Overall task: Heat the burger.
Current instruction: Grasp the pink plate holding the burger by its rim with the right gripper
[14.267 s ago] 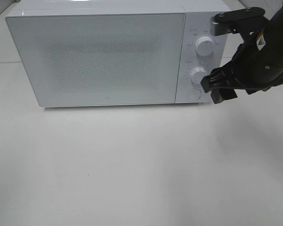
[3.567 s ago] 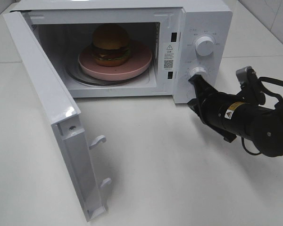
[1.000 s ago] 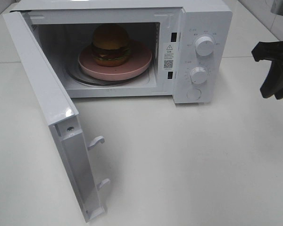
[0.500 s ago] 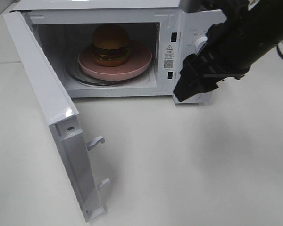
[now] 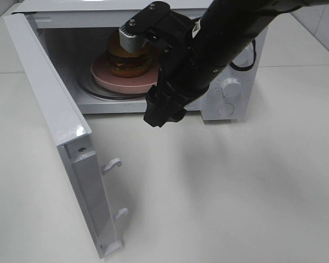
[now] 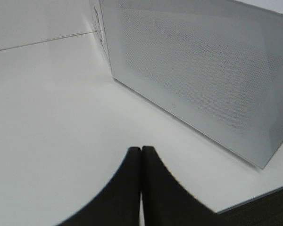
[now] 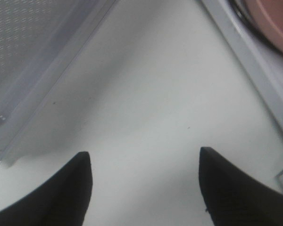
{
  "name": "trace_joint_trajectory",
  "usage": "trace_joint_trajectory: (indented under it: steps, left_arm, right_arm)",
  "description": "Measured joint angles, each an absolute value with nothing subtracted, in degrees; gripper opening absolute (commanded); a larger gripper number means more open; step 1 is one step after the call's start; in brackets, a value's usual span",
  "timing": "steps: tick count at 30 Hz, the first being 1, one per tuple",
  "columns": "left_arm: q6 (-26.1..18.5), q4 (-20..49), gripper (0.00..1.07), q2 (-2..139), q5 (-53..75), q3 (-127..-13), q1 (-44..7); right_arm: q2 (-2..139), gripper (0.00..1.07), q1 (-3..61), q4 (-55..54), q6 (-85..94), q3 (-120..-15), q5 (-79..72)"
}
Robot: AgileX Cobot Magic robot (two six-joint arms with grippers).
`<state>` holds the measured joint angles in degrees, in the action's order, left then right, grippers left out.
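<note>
Exterior high: microwave sits at the back of the white table, with its door swung wide open on the left-hand hinge. The burger is inside the cavity on a pink plate, and the plate is on the glass turntable. The bun top is partly hidden by a grey bracket on the right arm. That arm reaches across the control panel and the right part of the cavity opening. The upper dial is covered; the lower dial and the round button show. The right gripper points down, above the table just in front of the cavity sill, apart from burger and plate.

Right wrist: fingers spread wide, nothing between them, bare table below, so it is released. The door edge is on one side; the plate rim and sill are in the opposite corner.

Left wrist: left gripper is clenched, fingertips touching, holding nothing. It is high over the table, facing the door's outer mesh face. It is outside the exterior high frame.
</note>
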<state>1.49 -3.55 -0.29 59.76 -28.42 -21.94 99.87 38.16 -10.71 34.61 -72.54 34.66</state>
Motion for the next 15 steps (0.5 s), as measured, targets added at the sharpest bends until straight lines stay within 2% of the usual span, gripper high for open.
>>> trace_joint_trajectory:
  steps: [15]
  left_arm:
    - [1.5,-3.6,0.00,-0.3,59.8,-28.4,-21.9]
  right_arm:
    - [108.6,0.64,41.1,-0.8,40.9,-81.2,27.7]
